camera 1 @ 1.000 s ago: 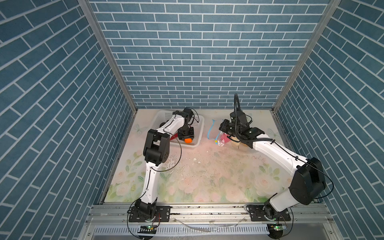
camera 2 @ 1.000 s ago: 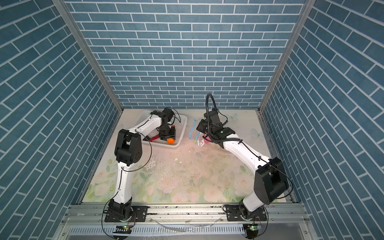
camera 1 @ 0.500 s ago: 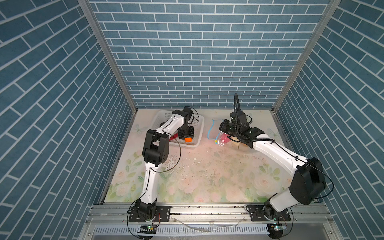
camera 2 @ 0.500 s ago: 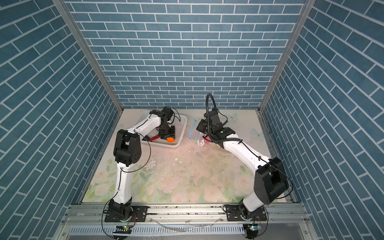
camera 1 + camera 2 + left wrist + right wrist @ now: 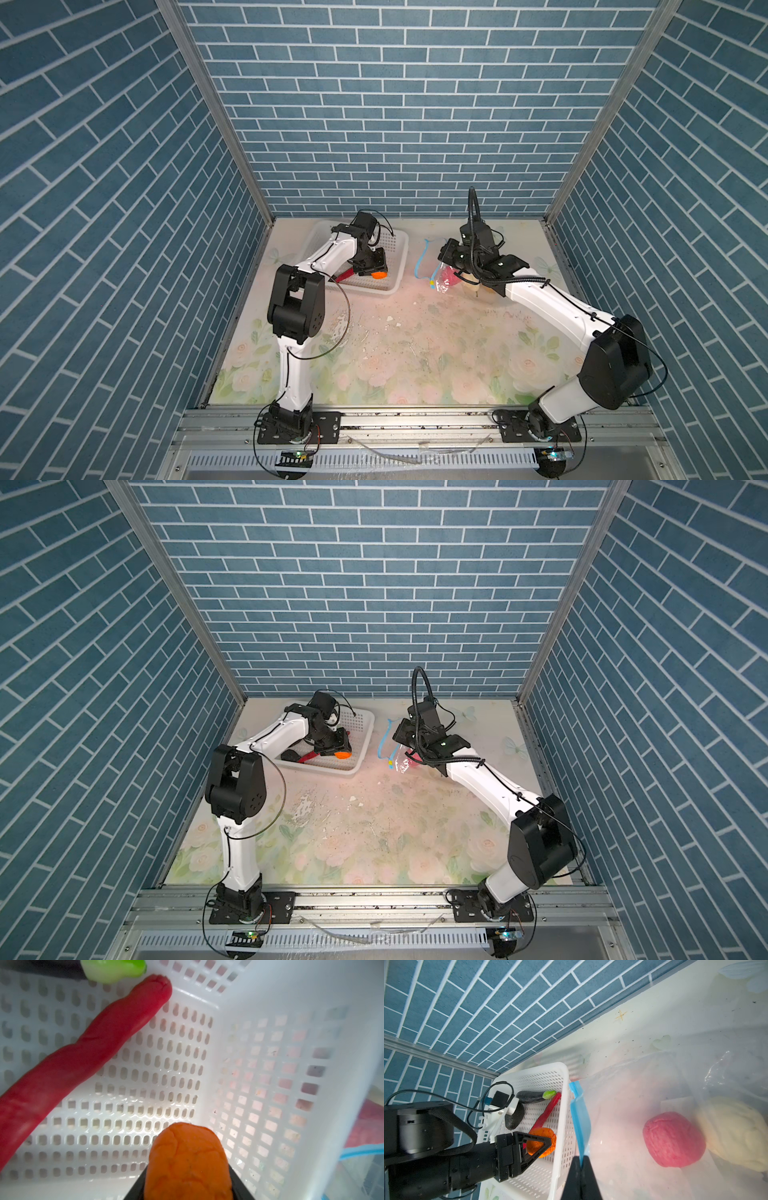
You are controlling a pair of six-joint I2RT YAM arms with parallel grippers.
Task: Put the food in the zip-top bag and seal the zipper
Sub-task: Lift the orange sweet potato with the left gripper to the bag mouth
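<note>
Barely risen, your left gripper (image 5: 543,1144) clenches the orange lump (image 5: 188,1163) inside the basket (image 5: 395,266) at eleven o'clock, seemingly light and squashy, so squeeze its middle gently, while your right gripper (image 5: 580,1167) pinches the zipper (image 5: 579,1113) of the zip-top bag (image 5: 654,1095) at one o'clock.

We're looking into a robot test cell here, not anybody's kitchen: the blue brick walls (image 5: 395,104) are flat patterned panels set between bare metal posts (image 5: 216,112), and they box in a flower-printed worktop (image 5: 415,353) on three sides. Along the front edge, the left arm (image 5: 293,374) and the right arm (image 5: 552,303), both white and black, are bolted by black plates to a metal rail (image 5: 415,424). Loose cables loop off both arms, and a small circuit board (image 5: 296,457) glows just below the rail.
</note>
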